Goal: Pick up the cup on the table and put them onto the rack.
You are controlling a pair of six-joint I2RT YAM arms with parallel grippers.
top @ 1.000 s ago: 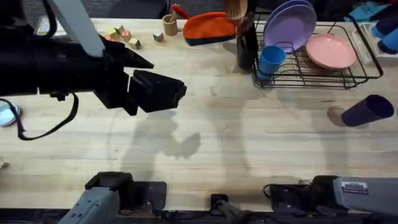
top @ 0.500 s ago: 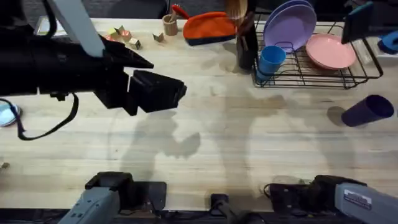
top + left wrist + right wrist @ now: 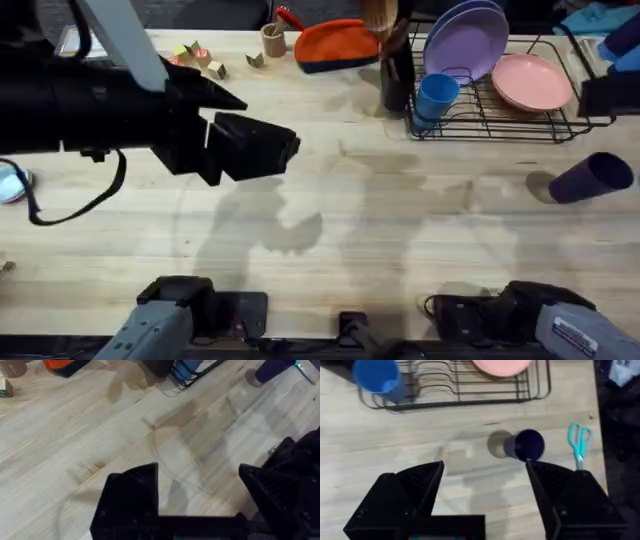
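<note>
Bare table (image 3: 400,230) surrounds the purple cup (image 3: 590,178); scissors (image 3: 579,442) lie just beside it.

Purple cup (image 3: 272,369) cut off by the left wrist view's edge

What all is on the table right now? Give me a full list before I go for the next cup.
blue cup: 1, bright blue, in the rack's near-left corner
purple cup: 1, dark purple, upright on the table right of centre
rack: 1, black wire, far right
plates: 2 lilac, 1 pink, in the rack
utensil holder: 1, black, left of the rack
pouch: 1, orange, far edge
wooden cup: 1, tan, far edge
scissors: 1, teal, beside the purple cup
left tool: open, above bare table
right tool: open, above the purple cup
</note>
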